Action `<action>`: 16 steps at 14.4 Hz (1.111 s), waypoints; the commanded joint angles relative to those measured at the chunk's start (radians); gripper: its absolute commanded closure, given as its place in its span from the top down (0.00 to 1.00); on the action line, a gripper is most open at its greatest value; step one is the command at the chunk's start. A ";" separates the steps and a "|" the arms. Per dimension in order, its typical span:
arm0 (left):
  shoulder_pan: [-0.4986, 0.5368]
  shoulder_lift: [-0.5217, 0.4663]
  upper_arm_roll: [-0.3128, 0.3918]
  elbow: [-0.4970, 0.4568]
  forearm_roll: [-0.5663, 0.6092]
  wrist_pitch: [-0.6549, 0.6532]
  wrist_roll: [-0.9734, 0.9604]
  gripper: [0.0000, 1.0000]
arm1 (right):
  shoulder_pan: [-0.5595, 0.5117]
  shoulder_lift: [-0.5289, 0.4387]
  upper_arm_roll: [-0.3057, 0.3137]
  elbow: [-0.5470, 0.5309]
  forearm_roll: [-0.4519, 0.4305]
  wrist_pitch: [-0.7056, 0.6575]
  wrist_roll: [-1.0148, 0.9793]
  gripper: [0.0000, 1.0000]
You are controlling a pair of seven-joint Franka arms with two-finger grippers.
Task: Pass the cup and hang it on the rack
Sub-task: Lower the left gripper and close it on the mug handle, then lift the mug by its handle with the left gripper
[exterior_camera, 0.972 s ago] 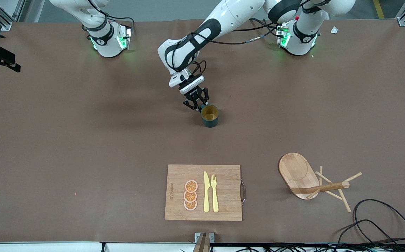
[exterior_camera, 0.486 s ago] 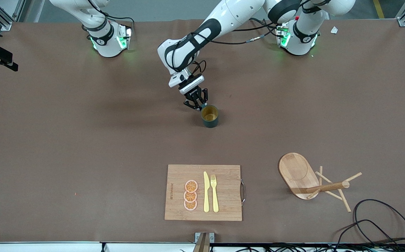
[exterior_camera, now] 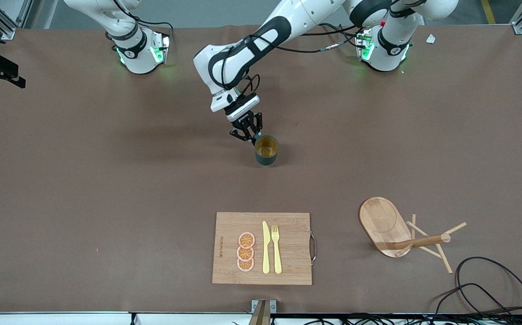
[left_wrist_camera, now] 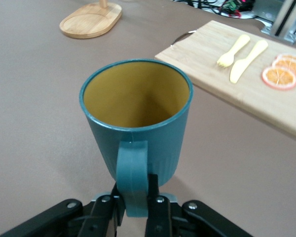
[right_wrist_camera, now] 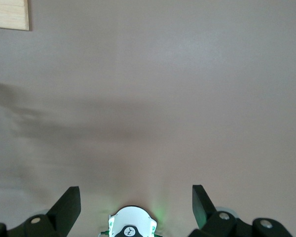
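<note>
Teal cup (left_wrist_camera: pixel 137 123) sits pinched by its handle in the left pincer (exterior_camera: pixel 246 133) (right pincer (right_wrist_camera: pixel 135 205) waits open); next, lifting toward the handover.

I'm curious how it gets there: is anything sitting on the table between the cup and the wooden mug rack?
Nothing visible does. The left gripper is shut on the cup by its handle, and only bare table lies between it and the rack. The cutting board sits off that line.
</note>
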 commanded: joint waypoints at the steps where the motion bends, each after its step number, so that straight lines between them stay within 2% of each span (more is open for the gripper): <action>1: 0.062 -0.090 -0.010 0.020 -0.107 -0.012 0.036 0.00 | -0.030 -0.045 0.033 -0.048 -0.007 0.016 -0.014 1.00; 9: 0.306 -0.375 -0.009 0.020 -0.517 0.001 0.369 0.00 | -0.024 -0.043 0.033 -0.047 -0.007 0.019 -0.013 1.00; 11: 0.389 -0.432 -0.010 0.024 -0.621 0.017 0.450 0.00 | -0.024 -0.043 0.033 -0.047 -0.007 0.020 -0.013 1.00; 13: 0.496 -0.493 -0.010 0.024 -0.777 0.033 0.550 0.00 | -0.024 -0.043 0.033 -0.047 -0.007 0.020 -0.013 1.00; 16: 0.631 -0.536 -0.010 0.024 -0.936 0.036 0.674 0.00 | -0.024 -0.043 0.033 -0.047 -0.007 0.020 -0.013 1.00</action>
